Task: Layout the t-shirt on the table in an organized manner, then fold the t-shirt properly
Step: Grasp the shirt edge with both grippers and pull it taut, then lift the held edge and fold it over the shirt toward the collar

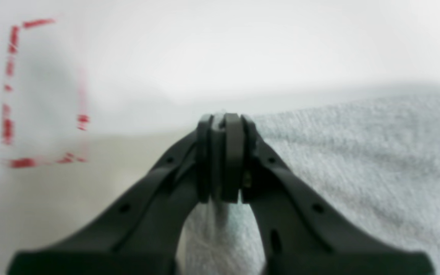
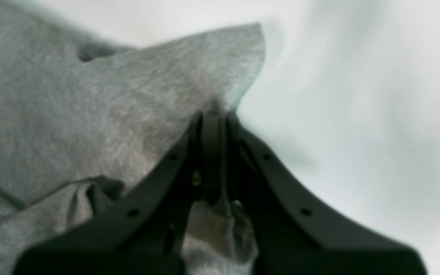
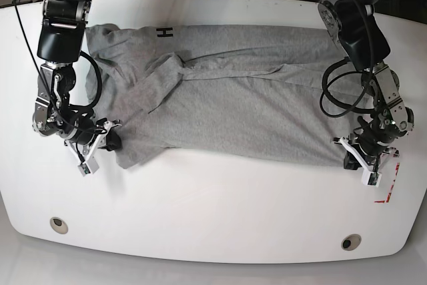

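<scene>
Grey t-shirt lying across table, still rumpled. Left gripper, beside red dashed mark, pinching hem corner; right gripper pinching opposite corner, likely tensioning for spreading.

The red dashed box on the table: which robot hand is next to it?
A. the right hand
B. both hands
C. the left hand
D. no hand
C: the red dashed box lies just beside the left gripper, which is pinching the grey t-shirt; the right-wrist view shows no red marks.
</scene>
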